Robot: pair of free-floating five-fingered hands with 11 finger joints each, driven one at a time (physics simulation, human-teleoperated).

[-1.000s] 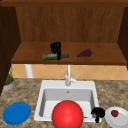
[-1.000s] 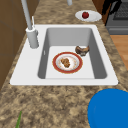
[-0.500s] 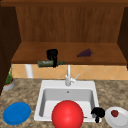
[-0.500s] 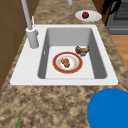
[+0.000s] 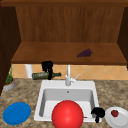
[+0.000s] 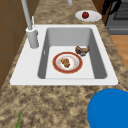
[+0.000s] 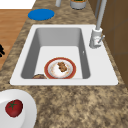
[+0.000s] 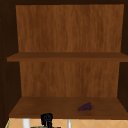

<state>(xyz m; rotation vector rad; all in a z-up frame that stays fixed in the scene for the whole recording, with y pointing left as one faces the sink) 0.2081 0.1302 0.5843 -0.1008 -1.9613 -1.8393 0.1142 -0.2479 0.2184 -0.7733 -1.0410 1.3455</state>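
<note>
The right hand (image 5: 98, 113) hangs at the sink's (image 5: 42, 100) front right corner, just beside the white plate (image 5: 117, 120) with a tomato (image 5: 114, 113); I cannot tell how its fingers stand. Farther back, the left hand (image 5: 47, 68) is curled round the bottle (image 5: 42, 75), held level in the air just in front of the shelf's edge. Keeping it level and clear of the faucet (image 5: 68, 75) looks wise.
</note>
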